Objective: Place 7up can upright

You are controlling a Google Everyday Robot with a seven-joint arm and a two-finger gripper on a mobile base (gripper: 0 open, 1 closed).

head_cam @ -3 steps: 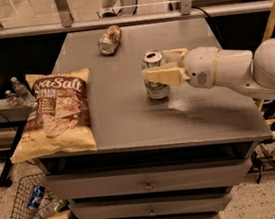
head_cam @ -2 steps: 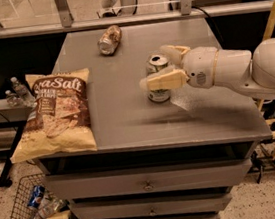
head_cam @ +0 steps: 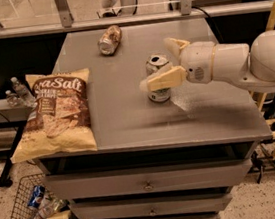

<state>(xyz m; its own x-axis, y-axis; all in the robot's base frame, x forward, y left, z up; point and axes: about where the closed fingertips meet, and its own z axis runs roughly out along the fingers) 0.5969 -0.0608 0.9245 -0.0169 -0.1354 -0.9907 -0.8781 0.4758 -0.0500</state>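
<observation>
The 7up can (head_cam: 155,71) stands upright near the middle of the grey cabinet top (head_cam: 128,117), its silver top showing. My gripper (head_cam: 164,62) is open around it: the near finger (head_cam: 161,80) crosses in front of the can's lower half, and the far finger (head_cam: 175,44) is behind and to the right. Neither finger presses on the can. The white arm reaches in from the right.
A brownish-tan can (head_cam: 109,39) lies on its side at the back of the top. A large chip bag (head_cam: 56,113) sits at the left edge. A wire basket (head_cam: 38,215) with bottles sits on the floor at left. Drawers (head_cam: 147,186) are below.
The fingers have spread apart from the can, which stays upright where it was set. The gripper has otherwise hardly moved.
</observation>
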